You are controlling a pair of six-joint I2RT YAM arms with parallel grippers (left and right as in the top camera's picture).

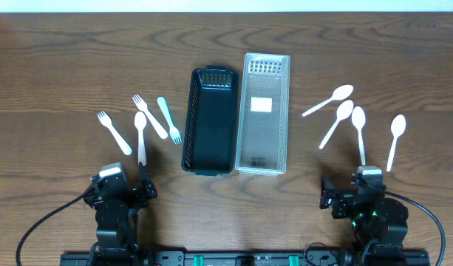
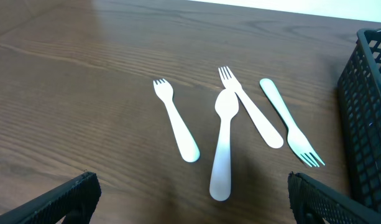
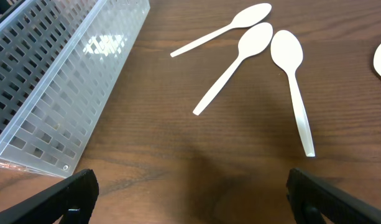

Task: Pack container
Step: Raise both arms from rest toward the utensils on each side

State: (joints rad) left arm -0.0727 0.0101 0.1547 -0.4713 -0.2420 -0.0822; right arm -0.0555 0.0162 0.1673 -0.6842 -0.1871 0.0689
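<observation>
Splayed wide, grasping nothing: left gripper [image 2: 190, 198] facing white spoon [image 2: 222, 144] among forks [image 2: 176, 121]; likewise right gripper [image 3: 190, 194], beside seemingly translucent basket [image 3: 59, 93].

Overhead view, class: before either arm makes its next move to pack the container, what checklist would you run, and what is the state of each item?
1. The left hand is open and empty: ok.
2. The right hand is open and empty: ok.
3. The black basket holds no cutlery: ok.
4. The clear basket holds no cutlery: ok.
5. The left spoon is clear of the white fork beside it: cannot tell; its bowl lies right against the fork's neck.
6. The four right spoons lie flat, none stacked: ok.
</observation>
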